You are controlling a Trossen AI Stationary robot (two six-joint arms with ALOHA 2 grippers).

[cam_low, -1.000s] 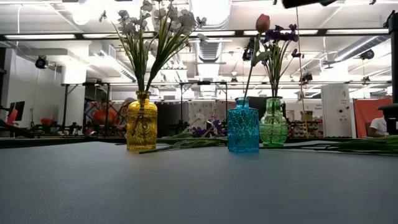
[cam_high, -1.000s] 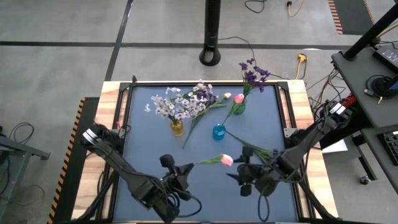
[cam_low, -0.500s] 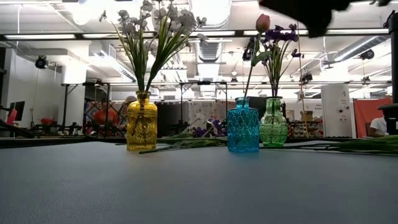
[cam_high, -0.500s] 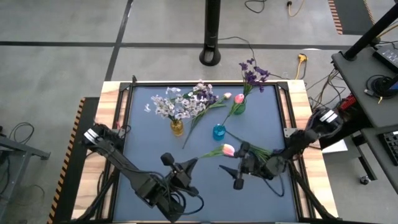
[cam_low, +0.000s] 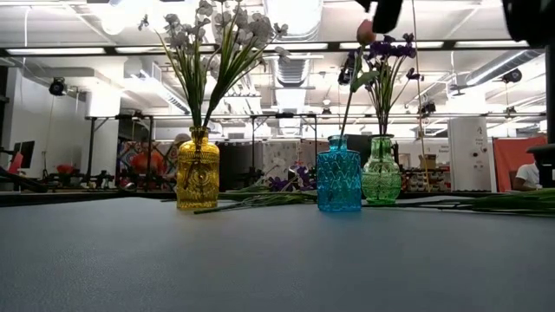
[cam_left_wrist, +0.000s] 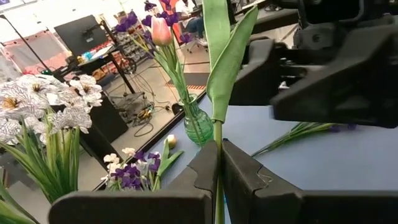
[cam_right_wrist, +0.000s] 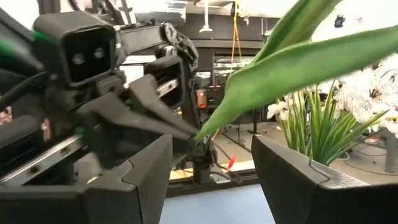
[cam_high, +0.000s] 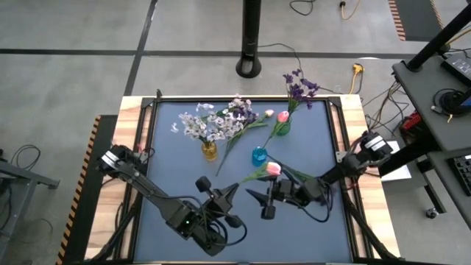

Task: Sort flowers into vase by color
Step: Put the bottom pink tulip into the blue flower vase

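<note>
Left tool [cam_left_wrist: 217, 163] pinched shut on pink tulip [cam_high: 272, 168] low on its stem, held above the table [cam_high: 165, 147]. Probably light, springy, top-heavy; best gripped mid-stem below the leaves. Right tool [cam_right_wrist: 211, 158] half open, empty, just beside the stem.

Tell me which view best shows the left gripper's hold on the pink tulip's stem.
The left wrist view: the left gripper is shut on the pink tulip, its stem pinched between both fingers. The high view shows the grip small, with the bud near the right gripper. The right wrist view shows leaves and the left gripper's fingers at their base; the low view hides the grip.
</note>
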